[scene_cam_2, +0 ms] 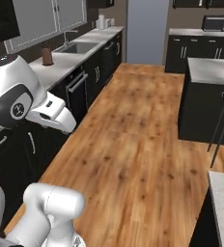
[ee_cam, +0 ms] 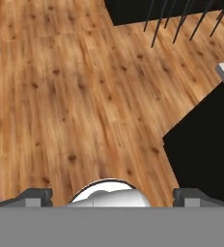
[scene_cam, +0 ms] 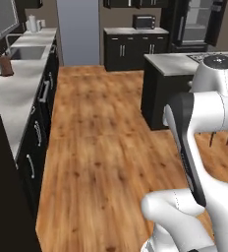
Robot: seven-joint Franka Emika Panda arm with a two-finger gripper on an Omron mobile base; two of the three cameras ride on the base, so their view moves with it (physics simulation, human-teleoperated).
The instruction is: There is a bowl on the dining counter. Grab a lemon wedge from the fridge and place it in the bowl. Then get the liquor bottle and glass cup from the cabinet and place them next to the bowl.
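- A long pale grey counter [scene_cam: 17,93] with a steel sink [scene_cam: 26,52] runs along the left.
- Knotty wooden plank floor [scene_cam: 96,147] fills the middle.
- The tall black fridge [scene_cam: 194,24] stands far right, door open.
- The gripper [ee_cam: 112,197] hangs over the floor, its dark tips wide apart, holding nothing.

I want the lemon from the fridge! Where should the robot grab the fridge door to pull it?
Best guess: the long grey handle on the fridge. It is a slim upright bar, so the open hand should come straight at it from the front, one finger on each side, and squeeze across its middle. The fridge is far off and small here, so finer detail is unclear.
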